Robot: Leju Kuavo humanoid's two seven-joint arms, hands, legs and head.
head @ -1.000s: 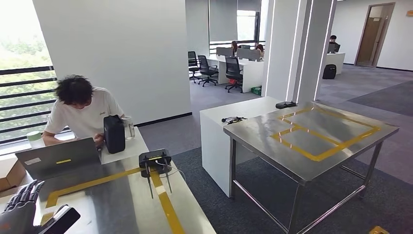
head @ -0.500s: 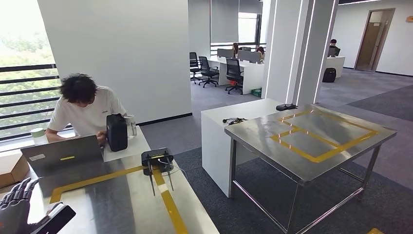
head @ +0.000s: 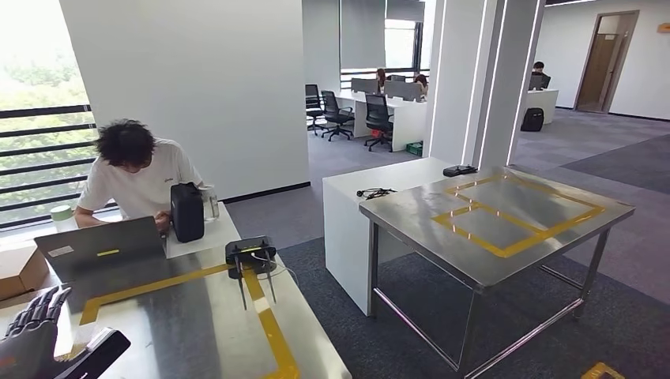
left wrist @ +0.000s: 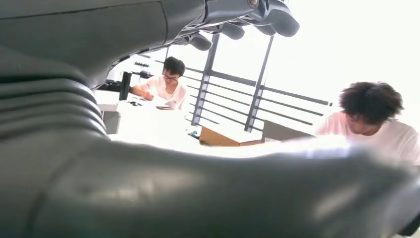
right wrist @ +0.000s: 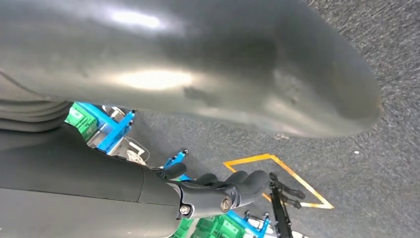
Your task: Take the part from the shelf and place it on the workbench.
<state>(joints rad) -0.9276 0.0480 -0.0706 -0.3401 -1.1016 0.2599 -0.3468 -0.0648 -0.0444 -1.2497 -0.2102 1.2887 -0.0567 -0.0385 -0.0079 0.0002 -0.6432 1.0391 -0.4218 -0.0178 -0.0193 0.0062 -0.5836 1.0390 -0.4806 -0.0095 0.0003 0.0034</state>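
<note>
My left hand [head: 35, 335] hovers over the near-left corner of the steel workbench [head: 190, 332], fingers spread and thumb out, with nothing in it. In the left wrist view the left hand [left wrist: 148, 188] again holds nothing, its fingers [left wrist: 237, 22] stretched out. A small black device [head: 251, 257] with thin legs or antennas stands on the far-right corner of the yellow tape on the workbench, well apart from the hand. Whether it is the part I cannot tell. My right hand [right wrist: 203, 193] hangs above grey carpet, fingers loosely bent and holding nothing.
A person [head: 134, 170] sits at the workbench's far side behind a laptop [head: 99, 249], next to a black box [head: 187, 212] and a cardboard box [head: 20, 268]. A second steel table [head: 506, 237] with a yellow tape outline and a white cabinet [head: 348, 213] stand to the right.
The whole view has shifted slightly, so the camera has moved. My left hand stays open over the workbench's near-left corner. The black device has not moved on the tape.
</note>
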